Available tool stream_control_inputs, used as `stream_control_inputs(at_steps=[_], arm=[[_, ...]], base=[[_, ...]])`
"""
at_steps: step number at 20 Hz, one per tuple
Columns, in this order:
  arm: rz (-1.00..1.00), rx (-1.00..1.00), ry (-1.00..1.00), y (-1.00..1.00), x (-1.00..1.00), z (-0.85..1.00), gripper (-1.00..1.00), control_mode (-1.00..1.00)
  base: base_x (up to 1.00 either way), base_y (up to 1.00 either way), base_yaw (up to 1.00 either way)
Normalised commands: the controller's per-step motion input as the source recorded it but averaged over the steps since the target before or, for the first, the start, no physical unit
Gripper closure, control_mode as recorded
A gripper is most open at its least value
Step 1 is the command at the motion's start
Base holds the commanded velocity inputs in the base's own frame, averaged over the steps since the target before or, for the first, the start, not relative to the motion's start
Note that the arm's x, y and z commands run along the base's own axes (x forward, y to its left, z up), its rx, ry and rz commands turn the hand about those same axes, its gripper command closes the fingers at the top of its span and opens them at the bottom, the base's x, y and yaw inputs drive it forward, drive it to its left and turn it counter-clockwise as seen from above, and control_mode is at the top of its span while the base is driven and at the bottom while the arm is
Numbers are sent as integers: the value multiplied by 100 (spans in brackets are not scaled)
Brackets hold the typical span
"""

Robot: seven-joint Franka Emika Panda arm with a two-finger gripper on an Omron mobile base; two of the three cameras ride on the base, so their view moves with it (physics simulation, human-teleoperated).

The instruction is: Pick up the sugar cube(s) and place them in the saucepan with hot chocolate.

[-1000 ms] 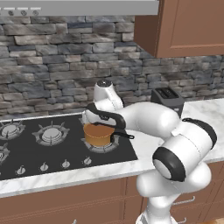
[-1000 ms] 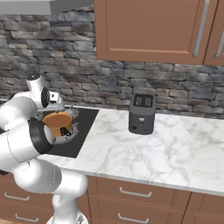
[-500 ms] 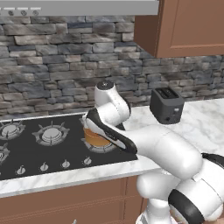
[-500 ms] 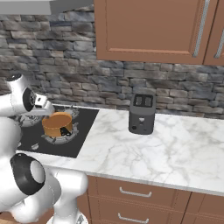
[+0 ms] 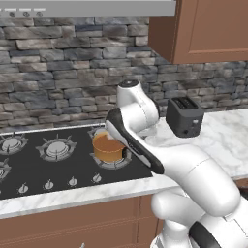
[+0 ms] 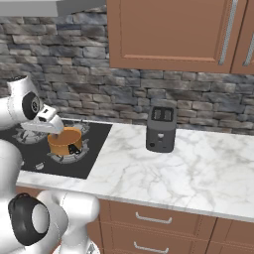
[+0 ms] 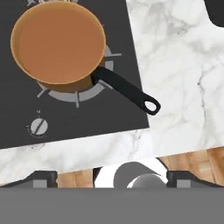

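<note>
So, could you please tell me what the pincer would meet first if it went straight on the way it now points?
Probably the marble counter beside the stove, near the saucepan handle's end. The open pincer looks down there from above, with nothing between; depth is hard to judge.

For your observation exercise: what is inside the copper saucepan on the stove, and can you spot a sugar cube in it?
The saucepan holds smooth brown liquid, filling it nearly to the rim. No sugar cube shows on the surface; whether one lies beneath the opaque liquid cannot be told.
</note>
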Motion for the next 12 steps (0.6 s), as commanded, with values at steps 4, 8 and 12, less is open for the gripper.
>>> stream_control_inputs(at_steps=[4,8,12], arm=[[-18,2,26,-87,-62,17,-100,-100],[-20,0,15,-76,-65,0,-100,-100],[-17,0,8,-69,-39,-6,-100,-100]], base=[[0,0,0],[0,0,0],[0,0,0]])
